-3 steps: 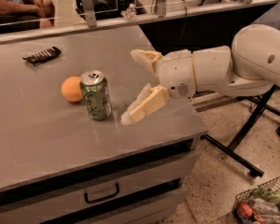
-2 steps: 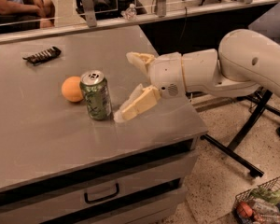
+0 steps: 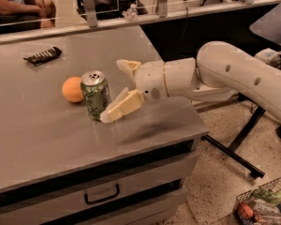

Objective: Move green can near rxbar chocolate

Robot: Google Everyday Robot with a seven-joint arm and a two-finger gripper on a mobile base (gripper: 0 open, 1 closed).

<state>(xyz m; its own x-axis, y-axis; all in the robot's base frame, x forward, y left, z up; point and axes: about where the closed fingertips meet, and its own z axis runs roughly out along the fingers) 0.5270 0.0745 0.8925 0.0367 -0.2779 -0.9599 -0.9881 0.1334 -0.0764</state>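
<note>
on the grey table [image 3: 47,139], near its middle: green can [image 3: 95,95], upright, pull tab up, just beside the orange ball [image 3: 72,89] on its left, perhaps touching. far off toward the back left corner: rxbar chocolate [image 3: 43,56], flat and dark, well apart from the can. right beside the can: gripper [image 3: 114,92], spread wide, holding nothing, stretched in from the right on the white arm [image 3: 225,74]. lower finger [image 3: 124,106] in front, tip down by the can's base, close enough to look like touching. upper finger [image 3: 129,65] behind and to the right, clear of the can. not yet around the body, only half alongside it.

risks from here, as a judgement:

tipping the can, by nudging its base with that lower finger before closing. once down, rolls easily, maybe off the front edge.

shoving the can into the orange ball and sending the ball across the table, toward the edge or the bar.

closing off centre, catching only the can's right side, and so squirting it out sideways instead of gripping it.

squeezing thin metal too hard and denting it, or too softly and dropping it mid carry.

sweeping the ball with can or arm on the way to the back left.

setting down tilted, or landing on the wrapper rather than beside it.

safer: reaching a little deeper, centring both fingers on the body, then closing.
</note>
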